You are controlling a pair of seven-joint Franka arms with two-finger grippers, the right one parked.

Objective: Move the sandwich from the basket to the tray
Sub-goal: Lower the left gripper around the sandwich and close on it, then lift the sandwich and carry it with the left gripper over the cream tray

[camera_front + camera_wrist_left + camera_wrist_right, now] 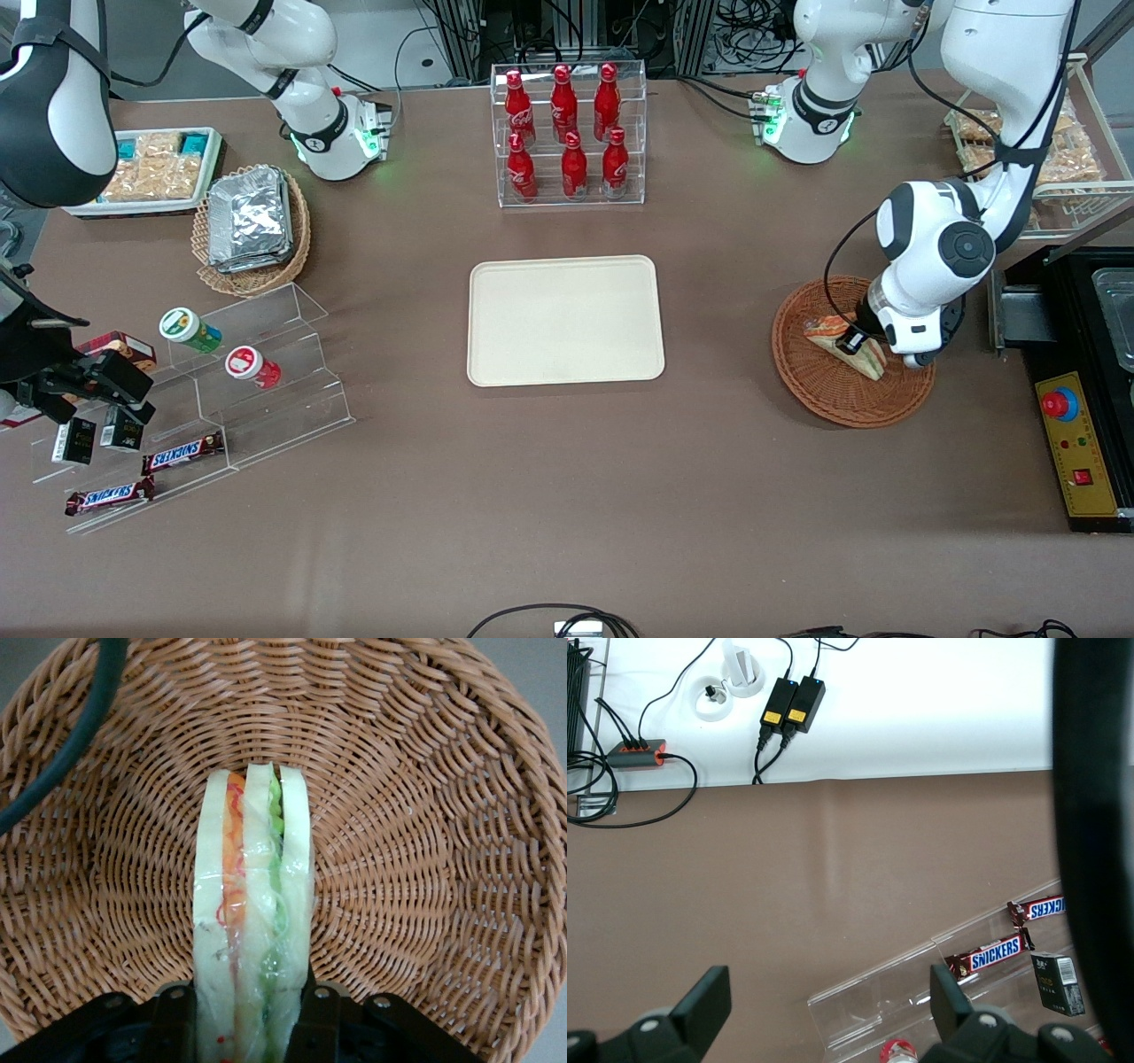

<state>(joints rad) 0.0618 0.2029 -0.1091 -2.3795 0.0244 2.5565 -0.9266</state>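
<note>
The black two-finger gripper [251,1028] is clamped on the plastic-wrapped triangular sandwich [252,930], down in the round reddish-brown wicker basket [425,842].

Worktop [567,496]: covered in a plain brown cloth, spread across nearly the whole front view.
Cables [726,27]: seen bundled at 12 o'clock, above the worktop's edge.
White surface [921,700]: seen in the right wrist view, adjoining the brown cloth; black adapters [793,704] are laid on it.
Light: even, soft shadows.
</note>
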